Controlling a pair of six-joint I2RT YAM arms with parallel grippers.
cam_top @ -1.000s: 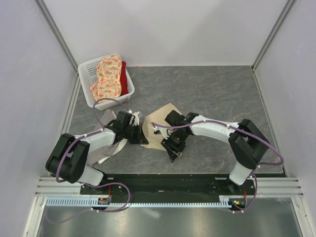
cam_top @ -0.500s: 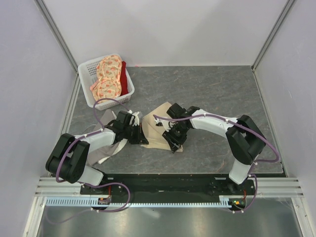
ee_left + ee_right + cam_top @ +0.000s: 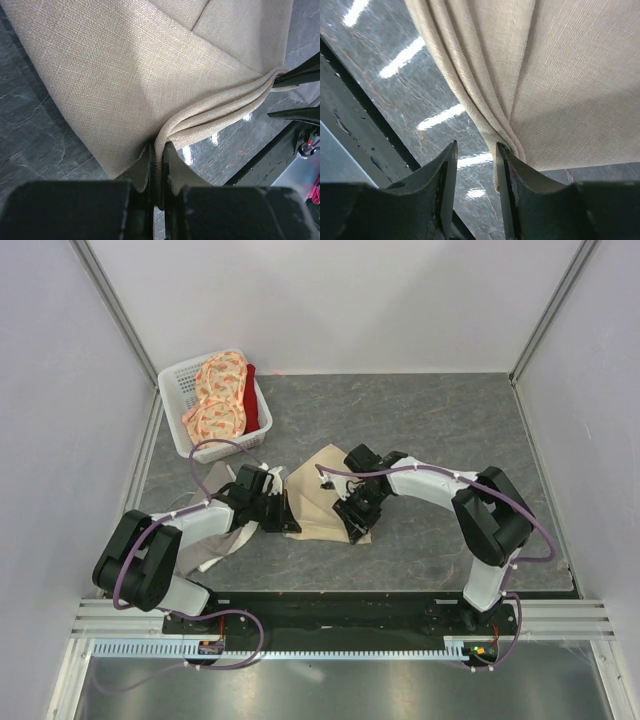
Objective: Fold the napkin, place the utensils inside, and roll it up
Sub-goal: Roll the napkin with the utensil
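Observation:
The beige napkin (image 3: pixel 318 502) lies folded on the dark table between my two grippers. My left gripper (image 3: pixel 285 519) is shut on the napkin's left near edge; in the left wrist view (image 3: pixel 156 161) a bunched fold of the cloth (image 3: pixel 150 75) runs into the closed jaws. My right gripper (image 3: pixel 353 528) is at the napkin's right near corner with its jaws apart (image 3: pixel 475 155). The cloth (image 3: pixel 570 75) rests against the outside and tip of one finger (image 3: pixel 507 165), and bare table shows in the gap. The fork is out of view.
A white basket (image 3: pixel 176 380) holding orange floral and red cloths stands at the far left. A grey-and-white cloth (image 3: pixel 212 548) lies under the left arm. The black front rail (image 3: pixel 330 608) runs along the near edge.
The right gripper has moved a little away from the near edge and towards the napkin. The napkin's right near part now lies flatter on the table. The left gripper has stayed put.

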